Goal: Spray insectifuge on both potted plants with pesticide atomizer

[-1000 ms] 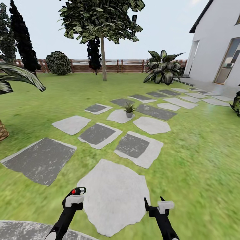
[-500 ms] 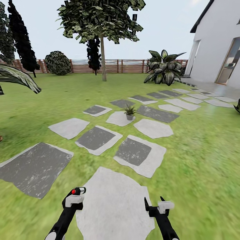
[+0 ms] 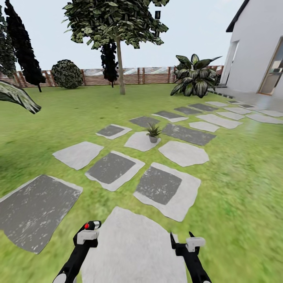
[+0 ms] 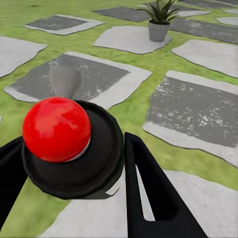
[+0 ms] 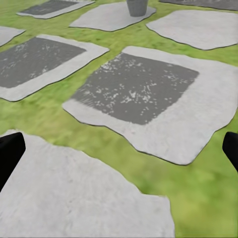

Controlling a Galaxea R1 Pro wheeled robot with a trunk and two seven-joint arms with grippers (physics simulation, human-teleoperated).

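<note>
We see the garden's lawn [image 3: 243, 188] crossed by grey and white stepping stones [image 3: 167, 188], with one potted plant [image 3: 153, 133] standing on a pale stone well ahead of the arms, its pointed green leaves rising from a small grey pot. In the left wrist view the same plant [image 4: 159, 21] sits far beyond the fingers.

Our left gripper [image 3: 89, 232] is clenched around the pesticide atomizer [image 3: 92, 225], held low over the nearest pale stone; a dark cap with a red tip pokes out from the white block of the gripper. In the left wrist view the atomizer [image 4: 64, 144] is very close to the lens: a glossy red ball set in a round black collar, with a dark finger on each side pressing against it.

Our right gripper [image 3: 181, 238] is released and holds nothing (its two dark fingers stand apart). In the right wrist view the fingertips [image 5: 10, 153] show at opposite edges, with grass and stone between them.

Farther off stand a brown slatted fence [image 3: 137, 75], a leafy tree [image 3: 118, 23], a broad-leaved shrub [image 3: 194, 76] and a white house [image 3: 255, 51].
</note>
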